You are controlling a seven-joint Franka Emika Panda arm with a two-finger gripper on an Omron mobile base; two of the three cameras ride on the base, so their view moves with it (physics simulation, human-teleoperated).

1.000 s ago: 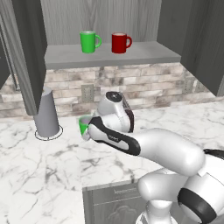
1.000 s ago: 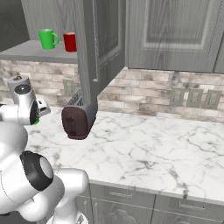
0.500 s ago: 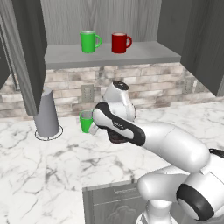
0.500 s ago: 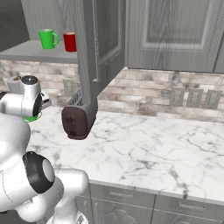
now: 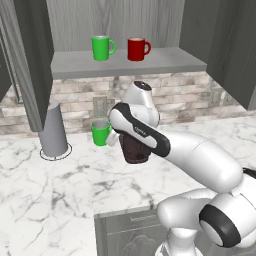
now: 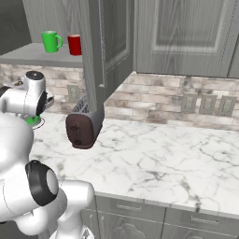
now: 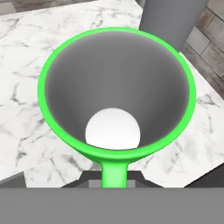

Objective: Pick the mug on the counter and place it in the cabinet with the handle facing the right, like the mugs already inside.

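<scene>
The gripper (image 5: 111,136) grips the mug (image 5: 100,132), so lift it straight toward 12 o'clock to the cabinet (image 5: 125,64), handle (image 7: 114,171) right

No text, label, brand, number or sign can be read anywhere in these pictures; the lettering on the arm is too small to make out.

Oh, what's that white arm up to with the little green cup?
The white robot arm's gripper is shut on a small glossy green mug, holding it above the white marble counter beside a tall grey cylinder. Up in the dark grey wall cabinet, a matching green mug and a red mug already sit on the shelf, handles to the right. The held mug hasn't reached that shelf yet.
</scene>
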